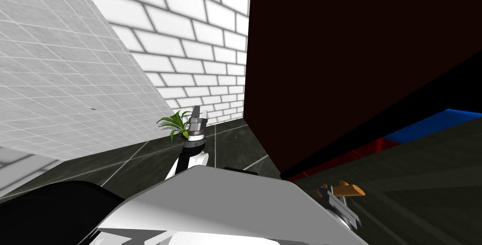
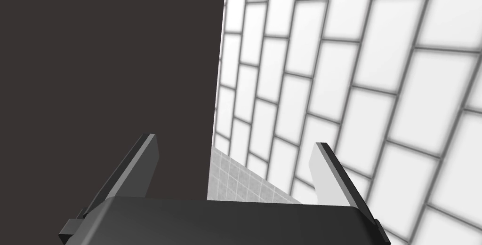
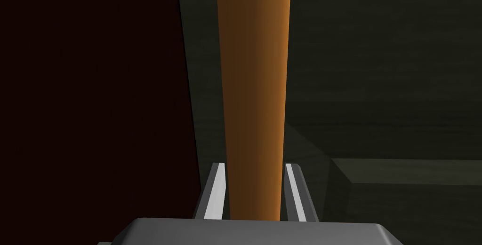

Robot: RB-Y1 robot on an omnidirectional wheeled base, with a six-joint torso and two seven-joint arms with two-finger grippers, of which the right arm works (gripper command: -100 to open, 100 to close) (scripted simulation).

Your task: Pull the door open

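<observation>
my right gripper (image 3: 255, 166) clamps the handle (image 3: 254, 68), its length running straight ahead beside the maroon panel; left gripper (image 2: 235, 140) gapes empty

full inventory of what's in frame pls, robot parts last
dark maroon flat panel: one, maroon, ahead right
orange tapered handle: one, orange, low right
white brick wall: one, white, left of the maroon panel
grey grid-tiled wall: one, grey, far left
green leafy plant: one, green, at the brick wall's foot
dark tiled floor: one, near black, below
left claw: one, grey, open, raised near the plant
right claw: one, grey, shut on the handle
</observation>
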